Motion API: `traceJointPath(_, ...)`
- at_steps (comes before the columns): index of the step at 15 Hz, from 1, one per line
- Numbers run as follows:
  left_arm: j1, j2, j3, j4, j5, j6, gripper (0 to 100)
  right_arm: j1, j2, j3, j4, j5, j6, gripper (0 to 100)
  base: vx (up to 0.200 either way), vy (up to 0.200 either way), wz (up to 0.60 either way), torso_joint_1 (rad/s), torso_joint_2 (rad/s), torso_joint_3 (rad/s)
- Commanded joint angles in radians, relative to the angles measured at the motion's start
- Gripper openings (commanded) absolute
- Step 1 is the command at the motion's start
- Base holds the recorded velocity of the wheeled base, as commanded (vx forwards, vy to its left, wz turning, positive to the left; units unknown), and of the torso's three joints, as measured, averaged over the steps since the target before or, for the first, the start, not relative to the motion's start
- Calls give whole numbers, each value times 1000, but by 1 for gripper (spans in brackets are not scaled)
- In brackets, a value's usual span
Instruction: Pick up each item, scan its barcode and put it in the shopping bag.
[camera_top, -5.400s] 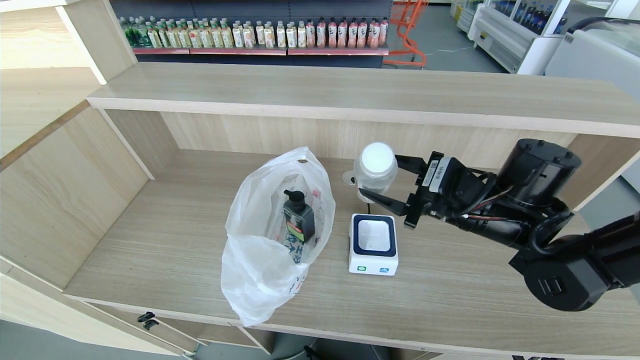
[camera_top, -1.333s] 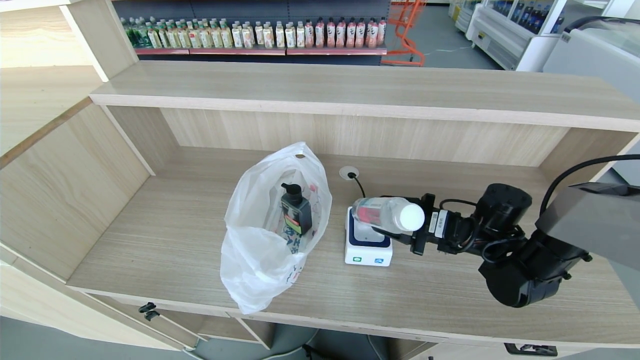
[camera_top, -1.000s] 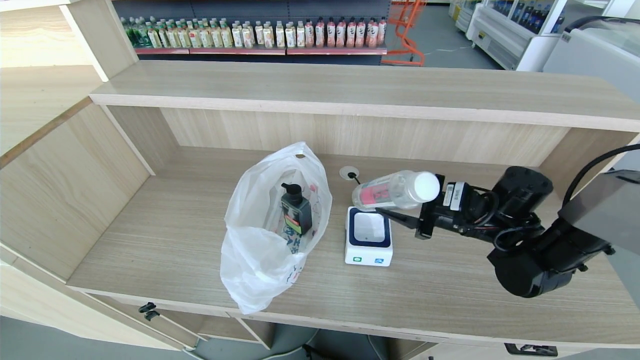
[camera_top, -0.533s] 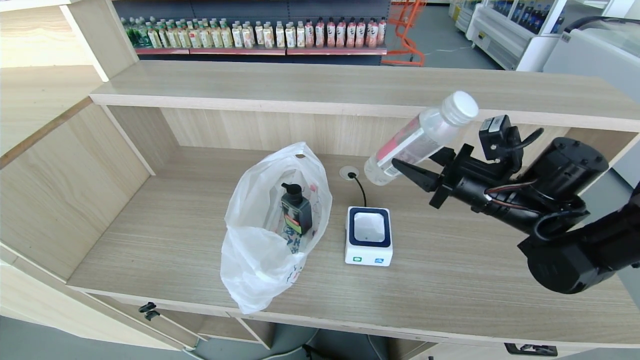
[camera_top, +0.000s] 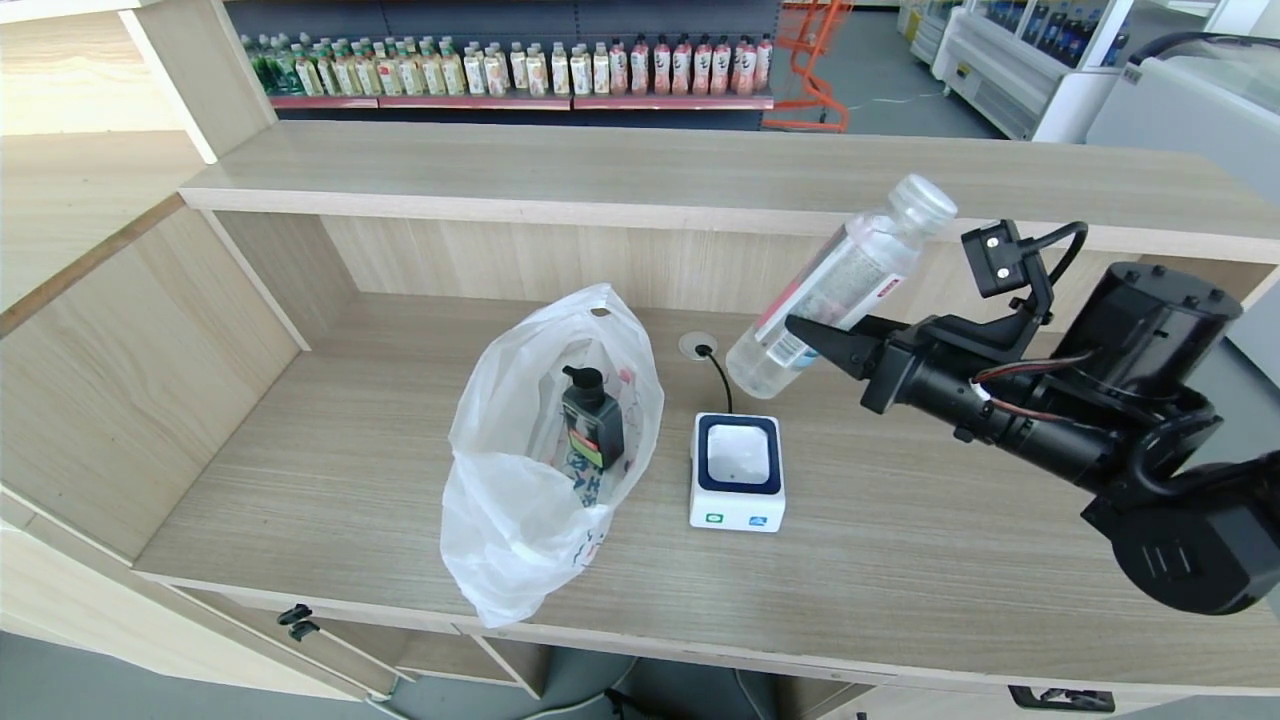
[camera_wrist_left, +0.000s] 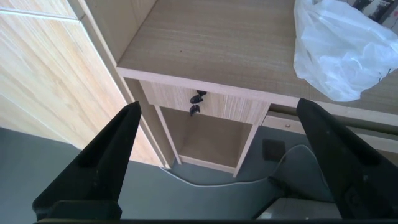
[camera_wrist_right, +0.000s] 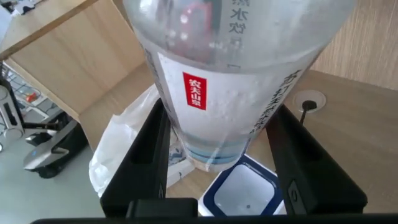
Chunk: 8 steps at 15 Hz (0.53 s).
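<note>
- Shopping bag (camera_top: 510, 530): on the counter (camera_top: 900, 560) at 9 o'clock of the scanner, mouth gaping up and toward 12 o'clock, dark pump bottle (camera_top: 597, 430) already inside.
- Left gripper (camera_wrist_left: 214, 155): low, out beyond the counter's near edge, judged about 7 o'clock of the bag; fingers spread wide, holding nothing; well apart from the water bottle.
- Scanner (camera_top: 738, 470): just beside the bag, window facing up, between bag and raised bottle.
- Water bottle (camera_top: 845, 280): in the air at 1 o'clock of the scanner, 2 o'clock of the bag; long axis tilted, base down toward 7 o'clock, cap up toward 1 o'clock.
- Right gripper (camera_top: 820, 325): clamped on the bottle's lower body, a finger on each side; by far the nearer arm. Bag mouth at 8 o'clock from it and lower; probably calls for a base-first carry that way.
</note>
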Motion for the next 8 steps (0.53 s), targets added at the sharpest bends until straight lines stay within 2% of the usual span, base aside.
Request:
traceJointPath(1, 0, 1, 0, 0, 1, 0, 100, 4, -32, 5, 18, 1, 12, 0, 0, 0, 0, 0, 0, 0)
traceJointPath(6, 0, 0, 0, 0, 1, 0, 100, 48, -32, 24, 29, 0, 35, 0, 0, 0, 0, 0, 0, 0)
traceJointPath(8, 0, 0, 0, 0, 1, -2, 100, 67, -29, 39, 29, 0, 52, 0, 0, 200, 0, 0, -2, 2)
